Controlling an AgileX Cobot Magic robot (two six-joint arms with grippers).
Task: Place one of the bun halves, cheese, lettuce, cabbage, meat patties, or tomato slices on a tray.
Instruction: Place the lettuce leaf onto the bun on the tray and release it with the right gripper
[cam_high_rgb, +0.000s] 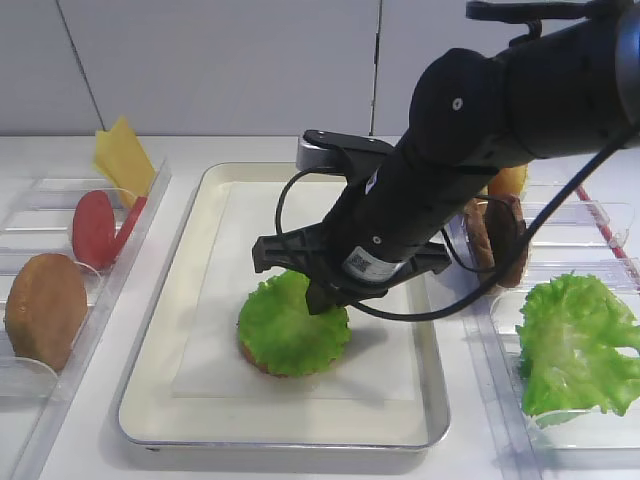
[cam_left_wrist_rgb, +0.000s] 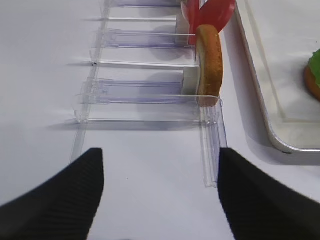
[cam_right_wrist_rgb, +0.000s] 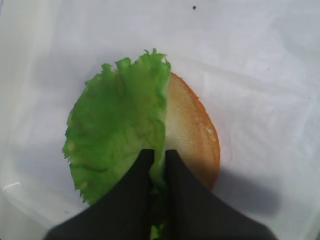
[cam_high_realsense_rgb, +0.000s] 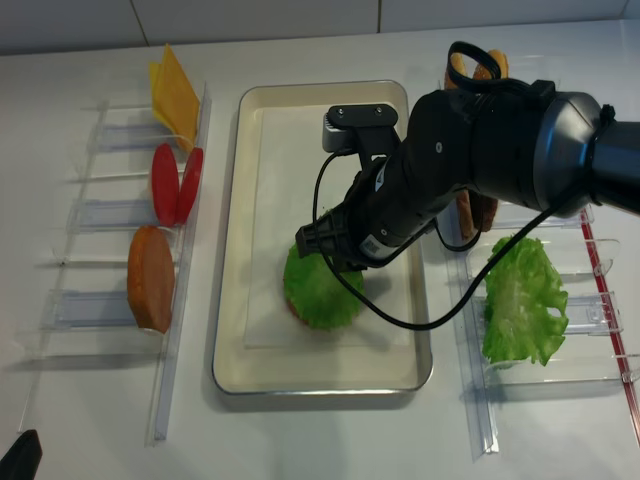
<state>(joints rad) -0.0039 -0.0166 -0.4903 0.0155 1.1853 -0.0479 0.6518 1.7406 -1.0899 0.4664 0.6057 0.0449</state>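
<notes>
Left gripper: hung low over bare table beside the left-hand holders; jaws stood wide apart with nothing between them, parked clear of the work
Near left holder: clear plastic rack; a bun half stood on edge in its slot, kept upright so that a gripper could take it by the rim
Tray: cream, metal-rimmed, lined with white paper; lay in the middle between the two rows of holders as the assembly surface
Tray contents: a second bun half lay flat on the liner, pale toasted face up; the lettuce lay over part of it, covering the left portion in the wrist view and leaving the right portion bare
Right gripper: reached down over the tray; jaws were together, pinching the lettuce at the edge nearest the wrist camera, judged to steady the leaf while it settled on the bun
Task status: lettuce rested on the tray's bun but was not yet released
Right holder: held a larger loose green leaf
Far right holder: dark meat patties stood on edge, partly hidden by the arm
Far left holders: red tomato slices stood on edge; yellow cheese leaned in the farthest slot
</notes>
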